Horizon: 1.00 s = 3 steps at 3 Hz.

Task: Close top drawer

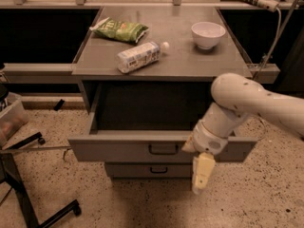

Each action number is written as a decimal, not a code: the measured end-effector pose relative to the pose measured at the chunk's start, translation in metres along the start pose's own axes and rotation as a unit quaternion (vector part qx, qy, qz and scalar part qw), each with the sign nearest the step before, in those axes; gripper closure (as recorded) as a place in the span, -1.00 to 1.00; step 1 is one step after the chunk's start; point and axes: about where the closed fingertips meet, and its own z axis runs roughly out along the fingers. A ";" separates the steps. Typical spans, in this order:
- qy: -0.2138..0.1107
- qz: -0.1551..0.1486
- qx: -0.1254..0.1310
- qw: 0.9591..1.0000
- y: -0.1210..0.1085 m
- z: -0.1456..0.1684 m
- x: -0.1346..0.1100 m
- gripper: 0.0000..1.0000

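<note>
The top drawer (123, 149) is a wide, shallow grey metal drawer with a small black loop handle (163, 148). It stands pulled out from the cabinet and its inside looks empty. My gripper (201, 174) hangs pointing down in front of the drawer's front panel, right of the handle. The white wrist lies against the panel's right part and hides it.
On the cabinet top (190, 61) lie a green snack bag (121, 30), a white bottle on its side (140, 56) and a white bowl (207, 34). A lower drawer (156, 170) sits shut beneath. A black stand base (28, 203) is on the floor at left.
</note>
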 end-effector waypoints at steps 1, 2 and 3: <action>0.006 -0.025 0.001 1.000 -0.045 -0.003 -0.023 -1.00; 0.006 -0.026 0.001 1.000 -0.045 -0.003 -0.023 -1.00; 0.007 -0.032 0.011 0.999 -0.067 -0.011 -0.024 -1.00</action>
